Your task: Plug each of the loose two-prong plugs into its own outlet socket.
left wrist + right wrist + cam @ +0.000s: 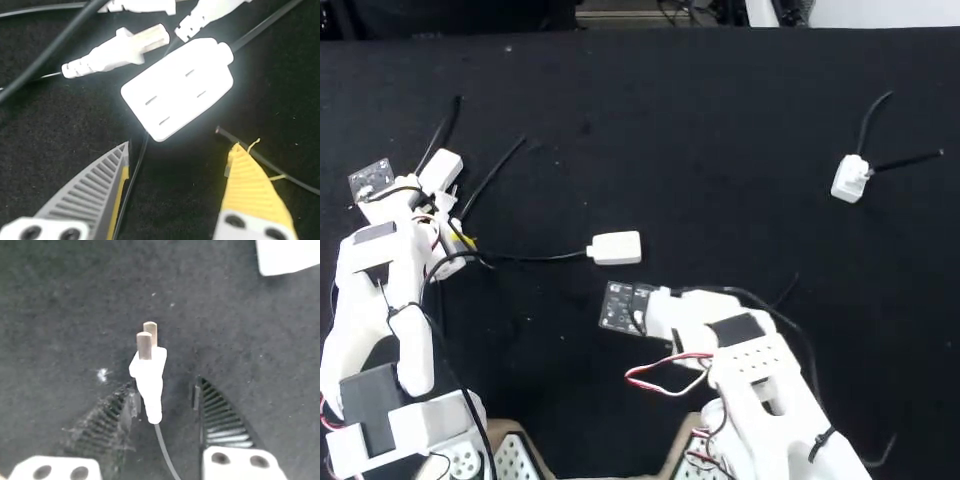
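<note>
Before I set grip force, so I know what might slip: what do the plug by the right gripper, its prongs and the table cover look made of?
Plug: white moulded plastic, smooth, slightly glossy, judging by its soft sheen. Prongs: flat metal, dull brassy-grey, squared ends. Table cover: black fabric, probably felt, matte with lint specks.

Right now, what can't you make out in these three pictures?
- Left wrist view: a white plug is cut off by the edge, prongs unseen.
- Right wrist view: a white block is cut off by the edge, slots unseen.
- Right wrist view: whether the plug between the right fingers lies on the cloth or is lifted.
- High view: the far outlet is too small to show whether anything is plugged in.
</note>
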{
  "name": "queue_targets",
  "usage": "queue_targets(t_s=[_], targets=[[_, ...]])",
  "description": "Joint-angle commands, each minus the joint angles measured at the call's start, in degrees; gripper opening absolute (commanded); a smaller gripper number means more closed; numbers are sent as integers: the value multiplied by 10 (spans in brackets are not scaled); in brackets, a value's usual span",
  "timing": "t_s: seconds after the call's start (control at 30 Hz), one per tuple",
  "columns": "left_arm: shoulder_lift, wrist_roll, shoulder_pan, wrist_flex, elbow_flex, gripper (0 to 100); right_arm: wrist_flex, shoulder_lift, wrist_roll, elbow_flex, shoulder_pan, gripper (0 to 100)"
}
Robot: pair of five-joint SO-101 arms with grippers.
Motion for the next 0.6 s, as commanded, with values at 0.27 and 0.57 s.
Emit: queue_targets(t_s=[0.27,0.57], targets=[[-14,7,-1,0,-9,309,-23,-6,-83,-31,-21,182],[-14,7,-5,2,-9,309,-10,235,-96,-177,-23,183]])
